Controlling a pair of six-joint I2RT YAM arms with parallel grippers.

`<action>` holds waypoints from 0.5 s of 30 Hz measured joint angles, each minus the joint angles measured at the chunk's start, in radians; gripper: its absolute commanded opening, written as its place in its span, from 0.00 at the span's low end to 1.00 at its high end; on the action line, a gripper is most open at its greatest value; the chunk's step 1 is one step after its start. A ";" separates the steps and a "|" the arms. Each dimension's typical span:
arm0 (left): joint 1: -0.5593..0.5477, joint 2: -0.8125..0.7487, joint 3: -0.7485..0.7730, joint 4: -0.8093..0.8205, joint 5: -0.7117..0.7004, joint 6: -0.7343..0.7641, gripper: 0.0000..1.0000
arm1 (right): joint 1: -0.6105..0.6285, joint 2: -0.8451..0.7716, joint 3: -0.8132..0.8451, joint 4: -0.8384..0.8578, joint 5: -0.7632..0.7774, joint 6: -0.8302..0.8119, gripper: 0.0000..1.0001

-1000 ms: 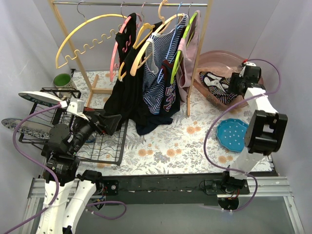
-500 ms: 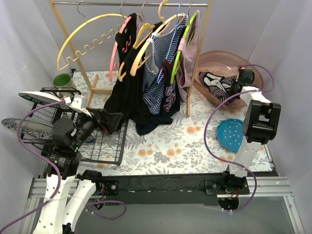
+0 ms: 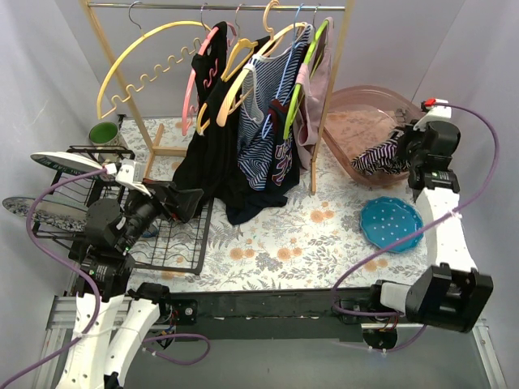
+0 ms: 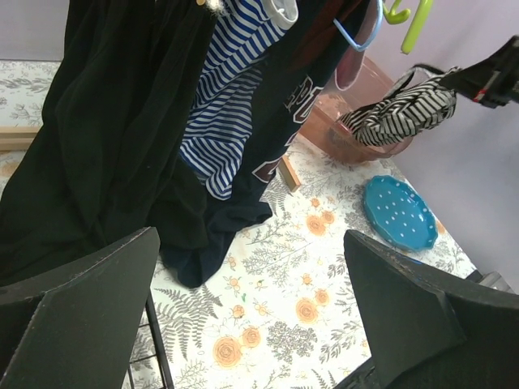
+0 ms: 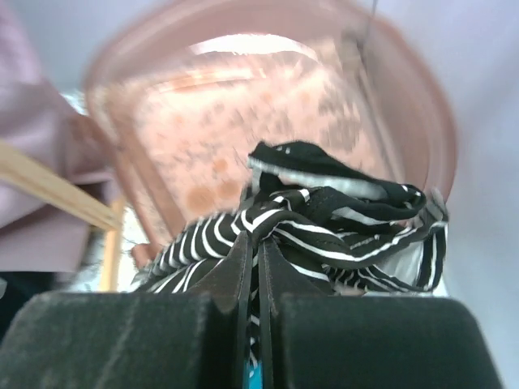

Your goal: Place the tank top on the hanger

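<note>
The tank top [image 3: 381, 156], black with thin pale stripes, hangs bunched over the front rim of the pink tub [image 3: 350, 121], lifted clear of the tub's floor. My right gripper [image 3: 403, 151] is shut on the tank top [image 5: 324, 223], its two fingers pressed together with striped cloth pinched between them. The left wrist view shows the same bundle [image 4: 399, 113] dangling at the upper right. The hanger [image 3: 146, 61], large and pale yellow with a wavy lower bar, hangs from the left end of the rail. My left gripper [image 3: 185, 203] stands wide open over the wire rack, with nothing between its fingers [image 4: 81, 284].
A wooden clothes rack [image 3: 154, 138] holds a pink hanger, smaller yellow hangers, a black garment [image 3: 207, 154] and a blue-and-white striped top [image 3: 263, 130]. A blue dotted plate [image 3: 391, 224] lies below the tub. A black wire rack [image 3: 174, 239] with plates and a green cup [image 3: 104, 133] are at left.
My right gripper closed on the tank top and raised it out of the tub toward the near rim; the right arm swung outward. The left arm barely moved.
</note>
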 measured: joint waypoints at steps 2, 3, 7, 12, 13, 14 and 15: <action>0.000 -0.009 0.000 -0.001 0.003 -0.002 0.98 | 0.000 -0.066 0.002 -0.008 -0.026 -0.021 0.01; 0.000 -0.014 0.000 -0.001 0.004 -0.004 0.98 | 0.000 -0.090 0.008 -0.021 -0.040 -0.027 0.01; 0.000 -0.033 0.001 -0.002 0.011 -0.015 0.98 | 0.001 -0.135 0.098 -0.098 -0.126 -0.084 0.01; 0.000 -0.047 0.001 0.005 0.032 -0.039 0.98 | 0.001 -0.134 0.314 -0.237 -0.383 -0.187 0.01; 0.000 -0.050 0.001 0.011 0.041 -0.047 0.98 | 0.004 -0.135 0.356 -0.263 -0.456 -0.209 0.01; 0.000 -0.052 0.001 0.017 0.045 -0.052 0.98 | 0.009 -0.138 0.393 -0.286 -0.528 -0.226 0.01; 0.000 -0.053 0.001 0.024 0.050 -0.060 0.98 | 0.014 -0.140 0.417 -0.303 -0.583 -0.238 0.01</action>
